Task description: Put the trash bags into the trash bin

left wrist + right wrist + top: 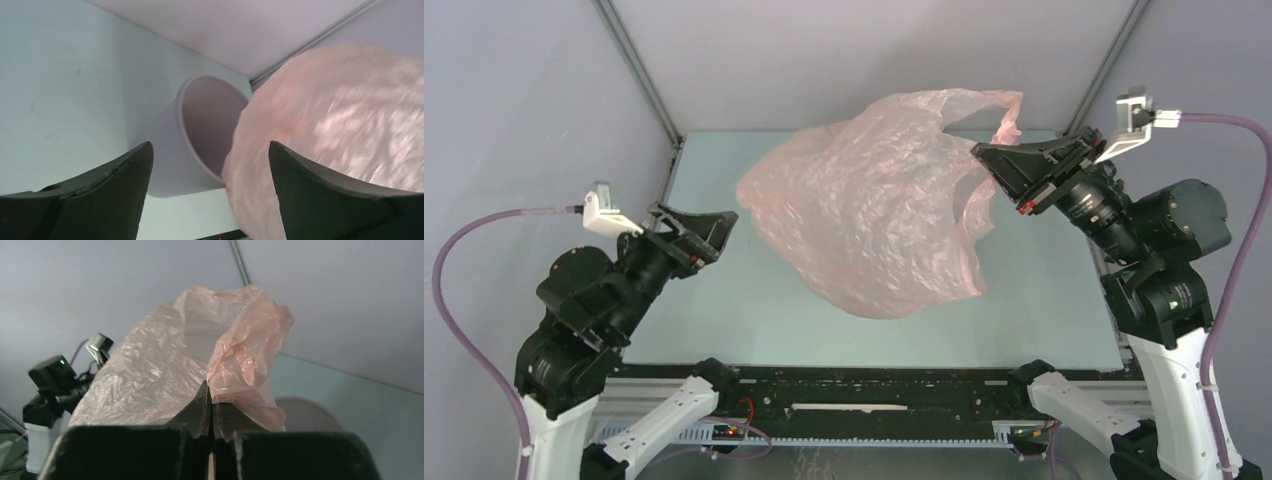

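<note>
Teal tabletop w/ grey bin partly behind pink bag

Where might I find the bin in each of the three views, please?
Top external: not visible.
Left wrist: bin at centre, just left of the bag.
Right wrist: bin at lower right, partly behind the bag.
Shared landmark: the pink bag, which shows in all three views.
</note>
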Controlling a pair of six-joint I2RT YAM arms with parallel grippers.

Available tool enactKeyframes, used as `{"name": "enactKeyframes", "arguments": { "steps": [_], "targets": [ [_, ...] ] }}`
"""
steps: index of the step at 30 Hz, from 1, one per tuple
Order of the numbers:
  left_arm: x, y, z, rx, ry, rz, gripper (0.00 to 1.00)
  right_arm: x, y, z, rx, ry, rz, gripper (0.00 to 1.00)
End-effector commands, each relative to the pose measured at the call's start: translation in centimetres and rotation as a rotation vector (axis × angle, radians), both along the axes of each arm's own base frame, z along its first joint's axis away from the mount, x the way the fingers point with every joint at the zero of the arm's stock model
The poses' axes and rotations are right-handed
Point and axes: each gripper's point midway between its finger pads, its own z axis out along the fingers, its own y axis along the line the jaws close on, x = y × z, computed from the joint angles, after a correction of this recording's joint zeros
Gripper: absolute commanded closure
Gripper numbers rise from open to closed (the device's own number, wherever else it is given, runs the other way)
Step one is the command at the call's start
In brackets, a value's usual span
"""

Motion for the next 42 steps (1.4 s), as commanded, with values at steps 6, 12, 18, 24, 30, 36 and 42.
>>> {"name": "enactKeyframes", "arguments": {
  "steps": [6, 12, 18, 24, 30, 36, 42],
  "targets": [
    [2.4, -4.5, 6.8, -0.039, -0.141, -0.162, 0.13, 3.5, 1.5, -2.4, -0.026, 0.035, 0.019, 1.0],
    [2.9, -5.6, 6.6, -0.081, -0.137, -0.191, 0.13, 3.9, 4.0, 4.5, 0.122, -0.008, 0.182, 1.0],
    [2.0, -3.3, 8.1, -0.042, -0.2, -0.118, 0.12, 3.1, 6.3, 10.7, 0.235, -0.1, 0.332, 1.0],
    [1.3, -1.1, 9.6, -0.007, -0.251, -0.04, 0.09, 3.2, 6.3, 15.0, 0.297, -0.175, 0.373, 1.0],
    [1.4, -0.5, 9.4, 0.004, -0.253, -0.009, 0.08, 4.6, 7.4, 12.0, 0.299, -0.07, 0.414, 1.0],
    [1.8, -0.1, 8.7, 0.013, -0.24, 0.023, 0.07, 4.3, 8.8, 11.2, 0.313, -0.049, 0.448, 1.0],
    [1.6, 0.5, 8.2, 0.003, -0.225, 0.05, 0.07, 3.3, 12.1, 13.0, 0.333, -0.049, 0.574, 1.0]
  ]
}}
